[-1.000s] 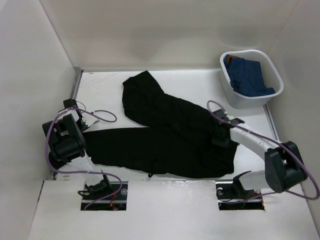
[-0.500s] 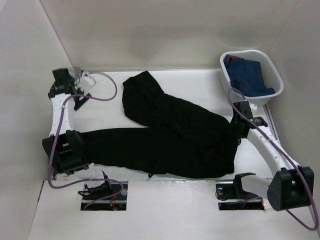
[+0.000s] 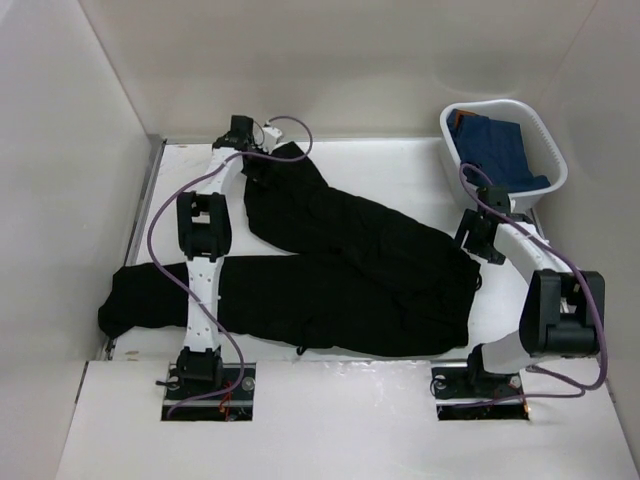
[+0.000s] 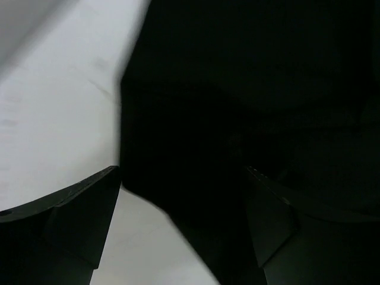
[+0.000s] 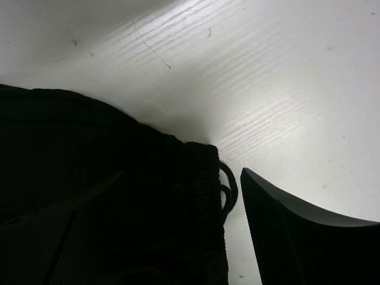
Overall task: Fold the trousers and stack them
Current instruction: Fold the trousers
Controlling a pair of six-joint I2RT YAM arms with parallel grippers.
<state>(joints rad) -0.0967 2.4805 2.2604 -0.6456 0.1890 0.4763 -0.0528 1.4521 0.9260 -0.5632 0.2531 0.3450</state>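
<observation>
The black trousers (image 3: 340,270) lie spread on the white table (image 3: 400,170). One leg runs to the far left and the other to the near left, with the waist at the right. My left gripper (image 3: 262,168) is stretched to the end of the far leg. In the left wrist view it (image 4: 183,172) is open, with the leg's edge (image 4: 178,119) lying between the fingers. My right gripper (image 3: 478,240) sits at the waist's far corner. Seen from the right wrist it (image 5: 183,175) is open around the waistband corner (image 5: 202,172), and a drawstring loop (image 5: 230,189) lies beside it.
A white basket (image 3: 545,135) holding a blue garment (image 3: 495,150) stands at the back right. White walls enclose the table at the left, back and right. The near leg's end (image 3: 115,310) reaches the table's left edge.
Both grippers have opened. The left arm swung from the near leg's end out to the far leg's end. The right gripper moved from on the waist to its far corner.
</observation>
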